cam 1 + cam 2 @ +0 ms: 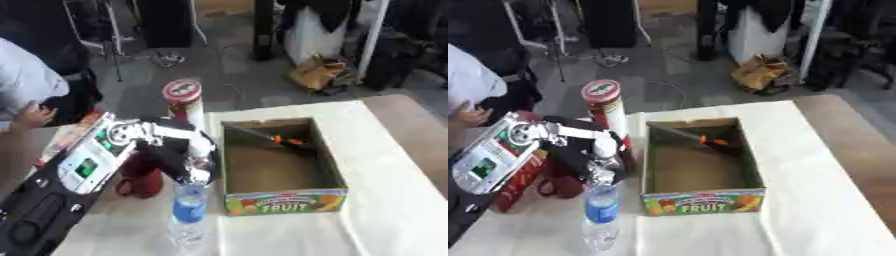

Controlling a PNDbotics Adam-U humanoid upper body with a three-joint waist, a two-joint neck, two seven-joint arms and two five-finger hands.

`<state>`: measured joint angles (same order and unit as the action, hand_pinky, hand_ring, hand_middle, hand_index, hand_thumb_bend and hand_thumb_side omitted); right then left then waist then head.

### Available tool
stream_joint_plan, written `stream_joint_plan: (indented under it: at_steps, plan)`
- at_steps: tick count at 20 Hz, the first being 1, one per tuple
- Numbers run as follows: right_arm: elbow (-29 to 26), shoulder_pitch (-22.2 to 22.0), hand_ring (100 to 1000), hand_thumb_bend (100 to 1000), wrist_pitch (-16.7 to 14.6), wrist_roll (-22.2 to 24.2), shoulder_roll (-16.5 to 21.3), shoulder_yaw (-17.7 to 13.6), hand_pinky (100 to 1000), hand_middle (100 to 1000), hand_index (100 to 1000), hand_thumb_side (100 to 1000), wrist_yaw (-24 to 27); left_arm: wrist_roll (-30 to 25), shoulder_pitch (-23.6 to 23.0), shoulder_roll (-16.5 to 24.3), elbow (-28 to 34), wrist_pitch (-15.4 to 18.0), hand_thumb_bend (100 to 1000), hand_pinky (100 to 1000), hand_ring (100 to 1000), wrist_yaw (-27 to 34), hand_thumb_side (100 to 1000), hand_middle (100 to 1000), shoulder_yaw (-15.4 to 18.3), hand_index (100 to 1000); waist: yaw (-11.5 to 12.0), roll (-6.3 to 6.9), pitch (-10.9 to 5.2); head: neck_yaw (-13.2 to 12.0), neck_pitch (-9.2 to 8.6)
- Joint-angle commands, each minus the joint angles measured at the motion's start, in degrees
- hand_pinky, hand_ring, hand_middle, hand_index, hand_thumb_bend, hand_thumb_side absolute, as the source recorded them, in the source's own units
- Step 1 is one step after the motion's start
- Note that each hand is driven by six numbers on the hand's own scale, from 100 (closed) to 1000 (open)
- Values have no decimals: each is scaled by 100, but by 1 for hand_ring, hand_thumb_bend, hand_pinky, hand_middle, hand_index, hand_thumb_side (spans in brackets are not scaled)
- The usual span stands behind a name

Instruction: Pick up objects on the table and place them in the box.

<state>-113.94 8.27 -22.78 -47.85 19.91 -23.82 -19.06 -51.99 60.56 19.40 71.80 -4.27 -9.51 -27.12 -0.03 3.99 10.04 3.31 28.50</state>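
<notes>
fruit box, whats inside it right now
Inside the fruit box lies a dark object with an orange part, near the far wall. The rest of the floor looks bare, though the front wall hides the nearest strip of it.

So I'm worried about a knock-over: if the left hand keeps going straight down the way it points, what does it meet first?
Probably the water bottle: the left hand points down right at its cap. The red mug stands just beside; depth is unclear.
</notes>
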Motion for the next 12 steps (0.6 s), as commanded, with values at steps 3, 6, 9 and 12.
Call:
stream_joint_plan:
  at_steps: [3,6,9,12]
  plan:
    - [-65,51,840,100,-452,-412,191,14,756,699,737,1000,46,2,188,88,223,140,100,100,100,-151,357,100,130,469,-8,-53,-86,15,-37]
    - [-65,49,840,100,-455,-412,194,11,756,699,737,1000,48,2,224,82,290,244,100,100,100,-306,350,100,166,468,-12,-51,-89,19,-41]
    - [-65,51,840,100,-452,-412,207,18,757,698,737,1000,62,2,290,29,346,268,100,100,100,-256,338,100,254,469,-16,-47,-112,19,-46]
    - [-65,49,840,100,-449,-412,217,21,757,698,737,1000,74,2,368,-11,396,216,100,100,100,-178,335,100,323,469,-20,-36,-134,25,-46]
